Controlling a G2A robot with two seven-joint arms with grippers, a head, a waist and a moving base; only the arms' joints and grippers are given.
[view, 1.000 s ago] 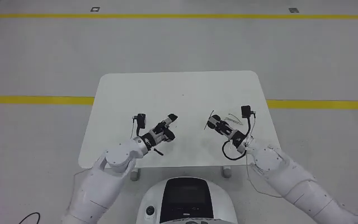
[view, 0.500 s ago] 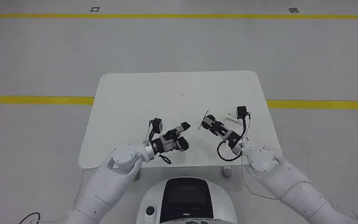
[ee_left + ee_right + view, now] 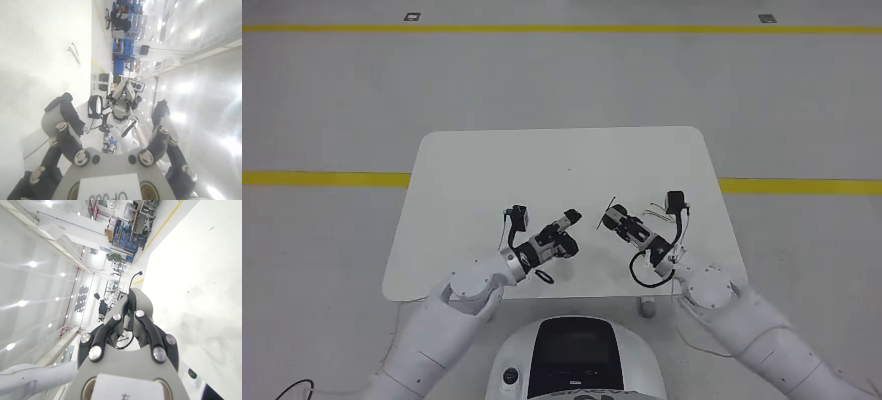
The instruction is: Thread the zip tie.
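Observation:
A thin black zip tie (image 3: 610,207) stands pinched in my right gripper (image 3: 613,218), which is shut on it above the table's middle front. In the right wrist view the zip tie (image 3: 134,277) curves out past the closed fingertips, its small square head at the far end. My left gripper (image 3: 569,219) hovers just to the left, open, pointing at the right one with a small gap between them. In the left wrist view its two dark fingers (image 3: 65,103) spread wide with nothing between them, and the right arm's gripper (image 3: 123,94) shows beyond.
Several spare zip ties (image 3: 659,212) lie on the white table (image 3: 542,160) right of the right gripper; they also show as spare ties (image 3: 74,53) in the left wrist view. A black cable (image 3: 654,272) loops at the right wrist. The table's far half is bare.
My left gripper has swung right, closing part of the gap to the right gripper. The right gripper has shifted slightly left with the zip tie still in it.

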